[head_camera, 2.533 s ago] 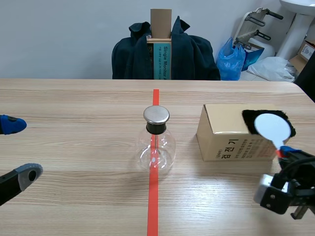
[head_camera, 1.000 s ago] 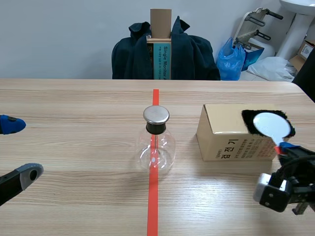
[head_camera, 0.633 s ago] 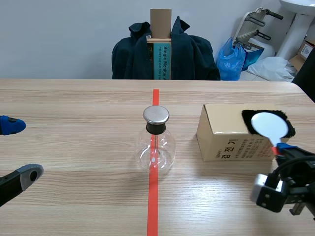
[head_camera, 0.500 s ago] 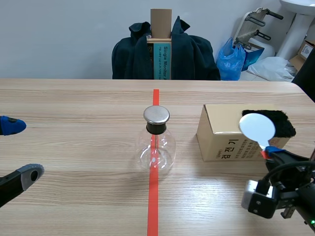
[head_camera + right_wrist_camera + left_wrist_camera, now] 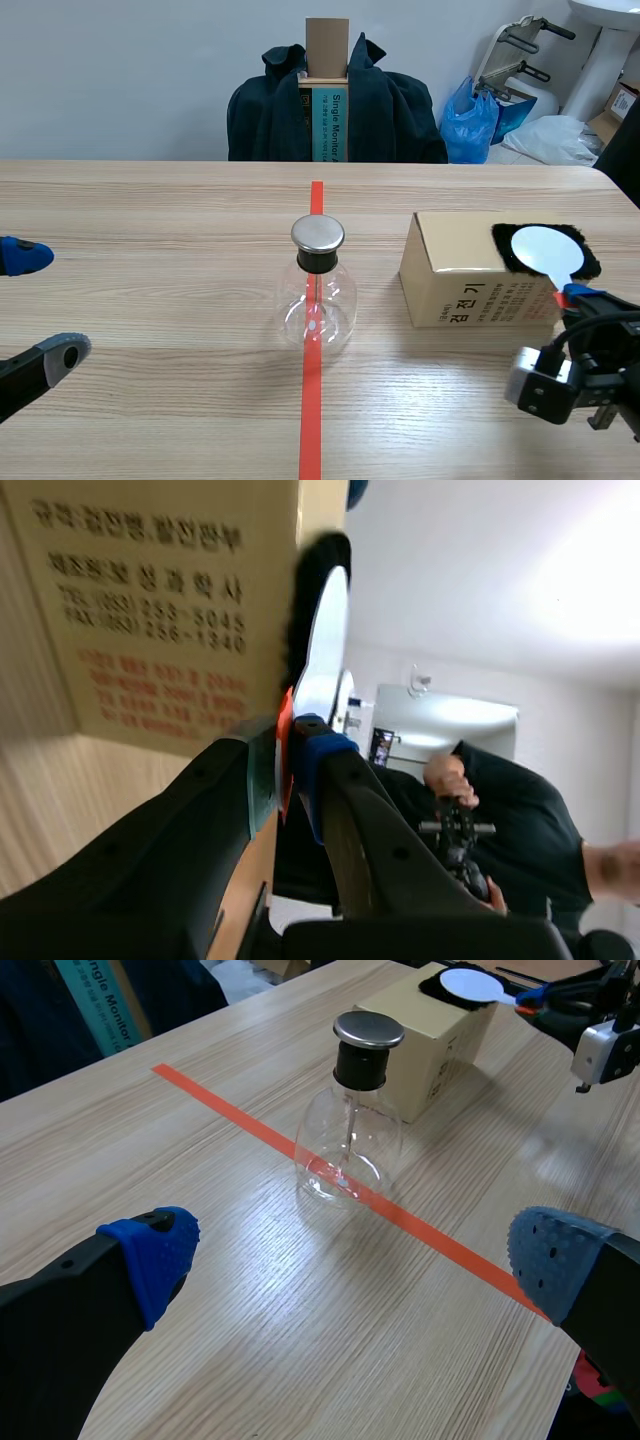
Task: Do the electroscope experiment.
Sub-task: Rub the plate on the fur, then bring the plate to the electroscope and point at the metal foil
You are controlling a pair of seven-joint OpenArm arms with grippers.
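The electroscope, a round glass flask [image 5: 318, 305] with a metal cap [image 5: 318, 234], stands on the red tape line mid-table; in the left wrist view the flask [image 5: 348, 1150] sits ahead of my left gripper [image 5: 352, 1250]. That left gripper [image 5: 40, 305] is open and empty at the table's left edge. To the right of the flask is a cardboard box [image 5: 465, 270] with a black fur cloth [image 5: 582, 258] on top. My right gripper [image 5: 582, 298] is shut on the red handle [image 5: 285, 742] of a white disc paddle [image 5: 542, 250], whose disc [image 5: 320, 645] lies against the cloth [image 5: 312, 575].
Behind the table stands a chair draped with a dark jacket [image 5: 270, 120] and a tall carton [image 5: 327, 90]. A blue bag [image 5: 470, 125] and other clutter are at the back right. A person in dark clothes [image 5: 520, 820] shows beyond the right gripper.
Half a second ago my right gripper had swung the disc left, over the cloth's left part; now it is back to the right with the disc over the cloth. The left arm has not moved.
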